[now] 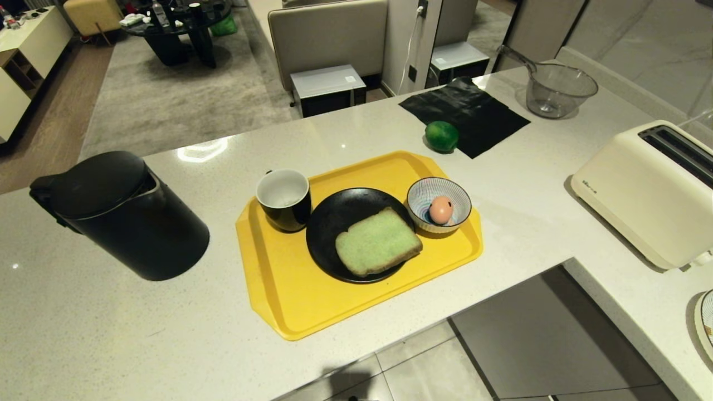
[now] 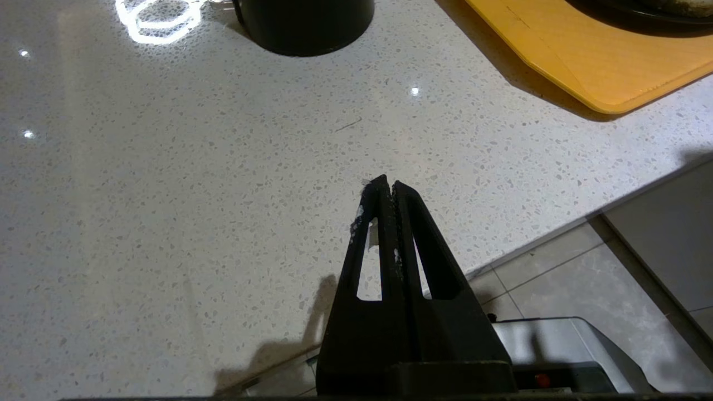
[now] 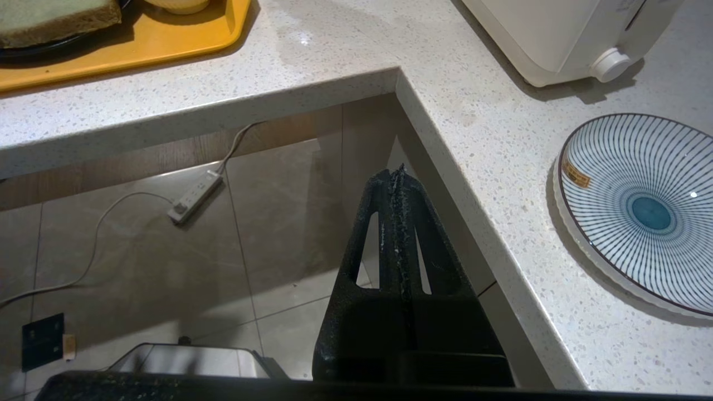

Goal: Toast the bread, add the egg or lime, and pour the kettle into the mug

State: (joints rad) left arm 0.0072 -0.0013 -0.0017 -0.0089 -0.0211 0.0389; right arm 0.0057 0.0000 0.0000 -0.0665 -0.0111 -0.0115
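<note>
The bread (image 1: 379,241), pale green with a tan crust, lies on a black plate (image 1: 334,234) on the yellow tray (image 1: 289,295). The black mug (image 1: 284,199) with its white inside stands at the tray's left. The egg (image 1: 440,209) sits in a striped bowl (image 1: 423,192) on the tray's right. The lime (image 1: 442,136) rests beside a black cloth behind the tray. The black kettle (image 1: 120,214) stands at the left. Neither arm shows in the head view. My left gripper (image 2: 388,184) is shut and empty over the counter's front edge. My right gripper (image 3: 394,174) is shut and empty over the floor.
A cream toaster (image 1: 649,189) stands on the right counter wing, with a striped plate (image 3: 640,209) in front of it. A clear strainer bowl (image 1: 557,89) sits at the back right. The counter forms an inner corner (image 3: 398,78); a power strip (image 3: 195,195) lies on the floor.
</note>
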